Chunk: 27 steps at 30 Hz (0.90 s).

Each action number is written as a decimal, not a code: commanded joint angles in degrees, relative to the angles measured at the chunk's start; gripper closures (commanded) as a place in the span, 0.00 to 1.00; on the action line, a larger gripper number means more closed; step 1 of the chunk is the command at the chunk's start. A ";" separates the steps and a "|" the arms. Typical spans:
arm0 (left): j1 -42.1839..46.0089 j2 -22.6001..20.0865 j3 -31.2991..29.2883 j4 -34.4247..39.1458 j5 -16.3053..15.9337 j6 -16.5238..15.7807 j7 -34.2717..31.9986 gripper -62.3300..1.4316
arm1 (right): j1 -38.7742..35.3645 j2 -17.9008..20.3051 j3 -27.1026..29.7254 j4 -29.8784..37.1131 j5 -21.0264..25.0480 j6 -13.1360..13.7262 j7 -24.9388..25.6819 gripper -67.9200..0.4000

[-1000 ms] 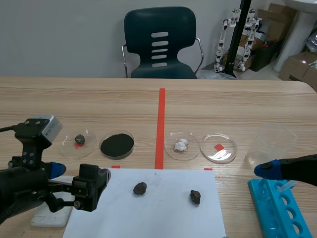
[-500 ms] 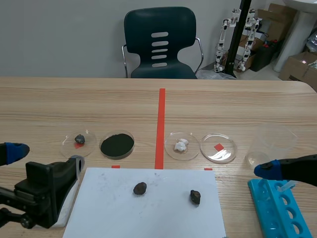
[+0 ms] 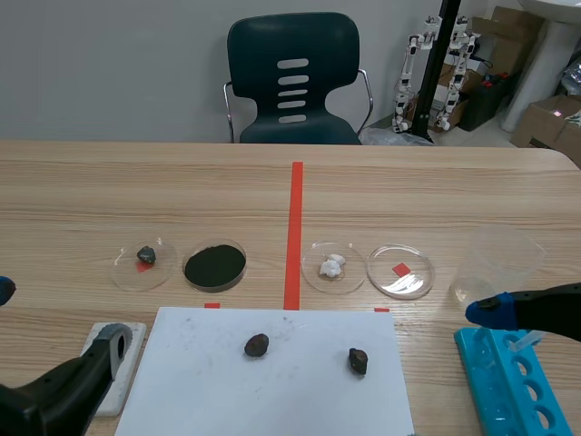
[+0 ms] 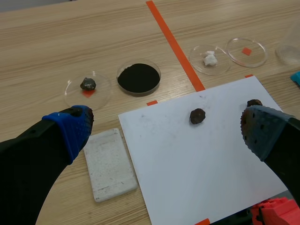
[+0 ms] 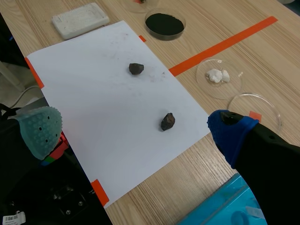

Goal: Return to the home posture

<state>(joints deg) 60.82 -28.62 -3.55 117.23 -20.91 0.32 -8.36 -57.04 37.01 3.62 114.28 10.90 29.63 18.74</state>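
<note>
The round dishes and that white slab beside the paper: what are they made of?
The round dishes look like clear plastic or glass: they are glossy, and the table shows through them. The white slab looks matte and slightly grainy, perhaps unglazed ceramic or stone; I cannot tell which.

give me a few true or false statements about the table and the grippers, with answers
1. Two rocks lie on the paper. True.
2. The left gripper is shut on a rock. False: it is open and holds nothing.
3. The powder dish and the white-lump dish sit on the same side of the tape line. False: the line runs between them.
4. The white block lies beside the paper, not on it. True.
5. The right gripper is open. True.
</note>
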 commanded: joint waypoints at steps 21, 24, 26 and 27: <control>0.72 0.31 0.20 0.26 2.54 -4.13 -0.87 0.00 | 0.07 0.74 0.07 0.26 0.63 0.00 0.66 0.00; 0.72 0.31 0.20 0.26 2.54 -4.13 -0.87 0.00 | 0.07 0.74 0.07 0.26 0.63 0.00 0.66 0.00; 0.72 0.31 0.20 0.26 2.54 -4.13 -0.87 0.00 | 0.07 0.74 0.07 0.26 0.63 0.00 0.66 0.00; 0.72 0.31 0.20 0.26 2.54 -4.13 -0.87 0.00 | 0.07 0.74 0.07 0.26 0.63 0.00 0.66 0.00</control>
<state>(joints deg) 61.41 -28.58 -3.40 117.14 -18.00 -3.66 -8.40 -57.04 37.01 3.62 114.28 10.90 29.63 18.74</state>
